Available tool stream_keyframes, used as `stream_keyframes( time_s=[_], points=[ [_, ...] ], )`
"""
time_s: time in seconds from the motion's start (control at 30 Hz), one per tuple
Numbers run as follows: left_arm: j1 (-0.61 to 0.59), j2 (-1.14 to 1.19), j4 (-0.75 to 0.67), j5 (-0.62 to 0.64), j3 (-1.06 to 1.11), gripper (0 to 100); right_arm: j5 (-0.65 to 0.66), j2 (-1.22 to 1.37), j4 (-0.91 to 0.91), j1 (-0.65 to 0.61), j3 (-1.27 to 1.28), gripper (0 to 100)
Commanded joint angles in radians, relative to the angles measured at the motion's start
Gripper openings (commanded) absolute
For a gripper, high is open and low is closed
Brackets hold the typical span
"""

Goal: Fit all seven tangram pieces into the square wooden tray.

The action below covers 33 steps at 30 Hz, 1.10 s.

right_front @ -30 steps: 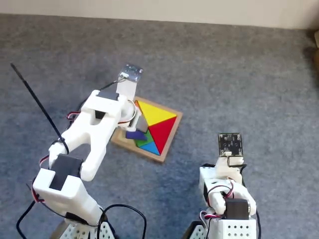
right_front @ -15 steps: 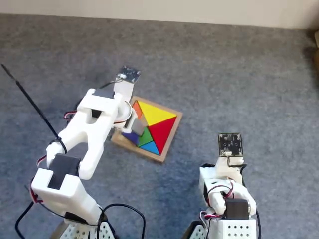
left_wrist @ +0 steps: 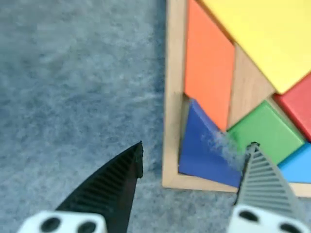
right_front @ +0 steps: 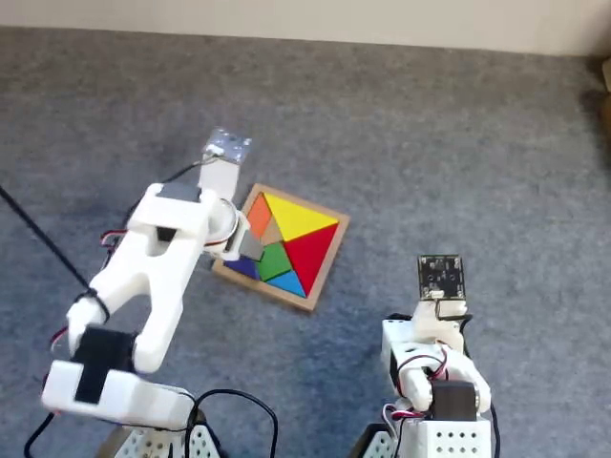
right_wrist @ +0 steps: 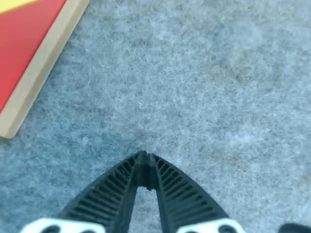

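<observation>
The left gripper (left_wrist: 195,147) stands released, jaws spread and gripping nothing. Its grey finger hangs over the near rim of the square wooden tray (left_wrist: 174,97) and its dark finger over the carpet (left_wrist: 73,73) just outside the tray's corner. Directly between the fingertips a dark blue triangle (left_wrist: 206,162) sits in that corner; whether it lies fully flat I cannot tell. Just beyond it come the orange parallelogram (left_wrist: 209,63) and the green square (left_wrist: 260,128), with a light blue triangle (left_wrist: 299,167) off to the grey finger's side. Farther out lie the yellow triangle (left_wrist: 262,39) and red triangle (left_wrist: 299,104).

Six coloured pieces look placed. A wood-coloured patch (left_wrist: 250,87) between orange, green and yellow may be the one unfilled slot, so the task seems nearly done.

The right gripper (right_wrist: 146,170) is pinched closed on nothing over carpet, the tray's red corner well ahead of it.

A second ago the left arm hung over the tray with the dark blue triangle lying across the others; now the arm has shifted slightly, to the tray's corner, and the right arm is unmoved.
</observation>
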Motion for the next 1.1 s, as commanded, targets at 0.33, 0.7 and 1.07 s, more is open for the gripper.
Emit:
stream_keyframes(
  time_s=[0.33, 0.7, 1.07],
  points=[
    [-0.073, 0.004, -0.083, -0.002, -0.016, 32, -0.005, -0.005, -0.004, 0.013, 0.110, 0.5],
    [-0.104, 0.067, -0.049, 0.000, -0.064, 32, -0.005, -0.005, -0.004, 0.013, 0.110, 0.5],
    [-0.102, -0.134, -0.074, 0.000, 0.085, 32, -0.005, -0.005, -0.004, 0.013, 0.110, 0.5]
  ],
)
